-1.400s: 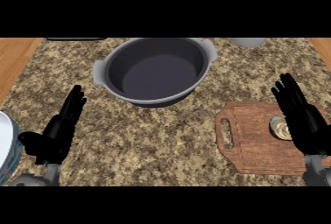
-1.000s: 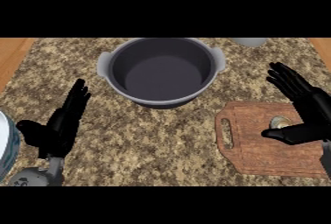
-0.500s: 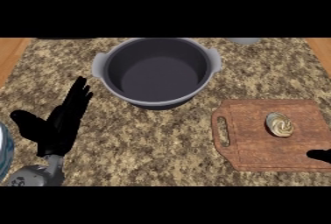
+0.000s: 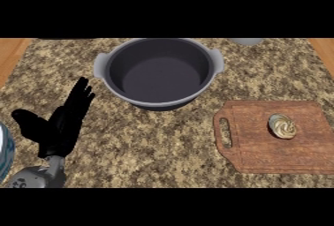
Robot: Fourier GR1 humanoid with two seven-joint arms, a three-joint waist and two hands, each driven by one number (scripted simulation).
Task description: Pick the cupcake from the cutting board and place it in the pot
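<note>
A small cupcake (image 4: pixel 282 126) with a pale swirled top lies on the right half of the brown wooden cutting board (image 4: pixel 261 152). The grey pot (image 4: pixel 159 71), with two side handles, stands at the back centre of the counter, with nothing inside it. My left hand (image 4: pixel 60 124) rests open at the lower left, fingers straight and pointing up, well apart from the pot and the board. No right hand shows in the view.
The counter is speckled granite with wooden edges at the far left and right. A white and blue plate rim (image 4: pixel 4 152) shows at the left edge. A grey object (image 4: pixel 246 41) is cut off at the back right.
My right hand was over the cutting board and the cupcake, then drew back toward the lower right and left the view. The cupcake now shows uncovered. The left hand stayed roughly in place.
</note>
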